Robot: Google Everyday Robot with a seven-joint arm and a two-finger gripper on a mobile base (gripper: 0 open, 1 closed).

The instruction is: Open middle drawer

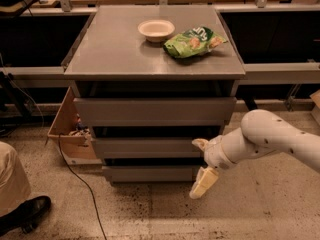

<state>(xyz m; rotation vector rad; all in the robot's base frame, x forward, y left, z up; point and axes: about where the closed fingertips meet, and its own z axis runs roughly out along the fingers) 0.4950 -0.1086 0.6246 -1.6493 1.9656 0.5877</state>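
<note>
speckled floor (150, 214) is showing beneath my gripper (202, 164), which is hovering, fingers apart, at the right end of the middle drawer (147, 147); it's sitting shut, so i'm judging the whole pull is remaining.

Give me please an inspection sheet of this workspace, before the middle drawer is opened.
Surface: grey cabinet top, carrying two things.
Job's things: middle drawer, looks closed, nothing gripping it.
Clutter: white bowl and green snack bag, side by side on the top.
Grippers: claw open, low at the right end of the middle drawer; contact cannot be told.
Cables: black cable across the floor, left of the cabinet.
Surroundings: cardboard box beside the cabinet, a person's shoe, speckled floor.
</note>
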